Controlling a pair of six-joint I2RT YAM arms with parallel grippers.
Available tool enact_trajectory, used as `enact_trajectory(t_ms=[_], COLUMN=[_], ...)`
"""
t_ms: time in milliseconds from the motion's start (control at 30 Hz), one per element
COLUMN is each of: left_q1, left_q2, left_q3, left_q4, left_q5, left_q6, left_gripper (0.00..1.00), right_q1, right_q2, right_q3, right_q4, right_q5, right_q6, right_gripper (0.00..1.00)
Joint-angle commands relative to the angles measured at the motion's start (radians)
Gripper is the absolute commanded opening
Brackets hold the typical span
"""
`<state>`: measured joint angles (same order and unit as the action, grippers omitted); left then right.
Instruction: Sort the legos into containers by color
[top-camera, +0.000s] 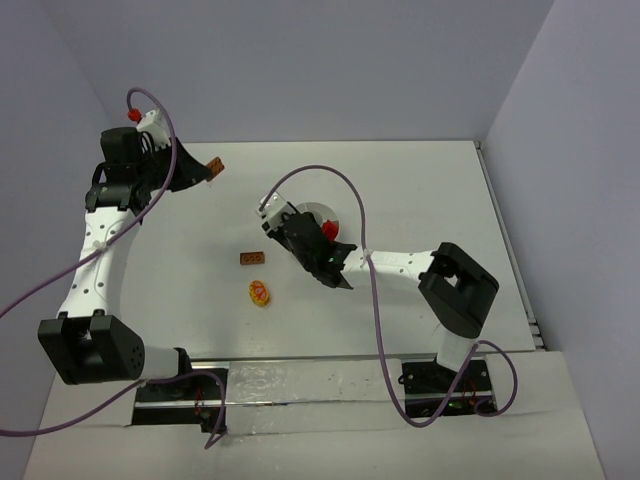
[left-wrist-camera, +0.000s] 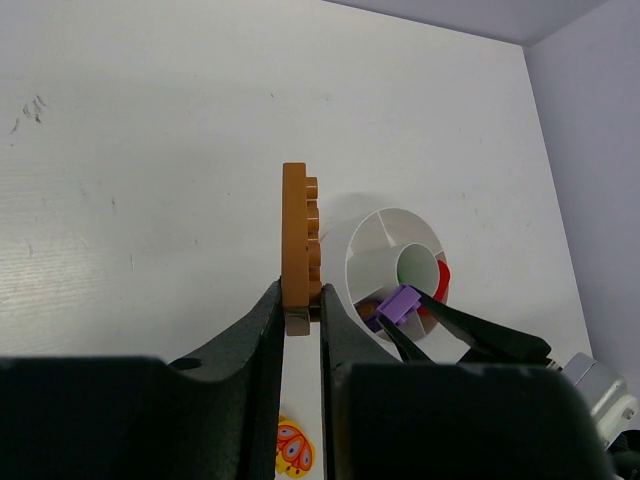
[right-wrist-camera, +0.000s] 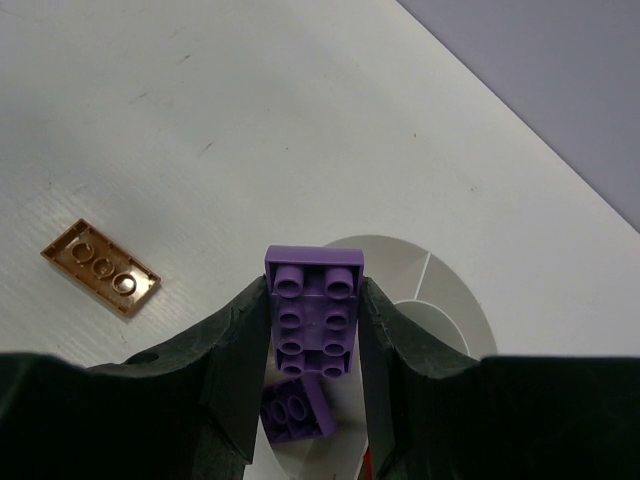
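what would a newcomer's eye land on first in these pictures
First, the right gripper, shut on a purple brick right over the white dish, where a second purple brick lies in a compartment. Next, the left gripper at the far left of the table clamps a brown-orange plate by its end. A loose brown plate and a round yellow-and-red piece lie between the arms.

Dish (top-camera: 316, 209) mostly under right arm (top-camera: 400, 265); yellow lego (left-wrist-camera: 294, 448) partly behind fingers (left-wrist-camera: 240, 360).

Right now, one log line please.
left gripper: shut on brown brick | right gripper: shut on purple brick over dish | loose: brown plate, yellow round piece
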<state>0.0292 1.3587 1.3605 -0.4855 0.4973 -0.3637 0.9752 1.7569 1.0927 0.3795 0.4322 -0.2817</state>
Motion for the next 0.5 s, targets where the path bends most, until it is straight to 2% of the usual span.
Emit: enact_trajectory(t_ms=[0,167,467], left_q1=[0.011,0.011,0.015], left_q2=[0.007,0.005,0.005], left_q3=[0.053,0.051,0.049], left_q4=[0.033,0.03,0.03], left_q5=[0.03,0.026,0.029], left_q6=[-0.014,-0.009,-0.007], left_gripper=[0.0,0.0,0.0], right_q1=[-0.006,-0.009,-0.014], right_q2=[0.001,0.005,0.017], right_q3=[0.014,0.001,0.016], right_q4=[0.064,0.077,0.057], right_q5=[0.054,0.051,0.038], right_q6=[0.035,0.041,0.075], right_gripper=[0.06,0.11,0.15])
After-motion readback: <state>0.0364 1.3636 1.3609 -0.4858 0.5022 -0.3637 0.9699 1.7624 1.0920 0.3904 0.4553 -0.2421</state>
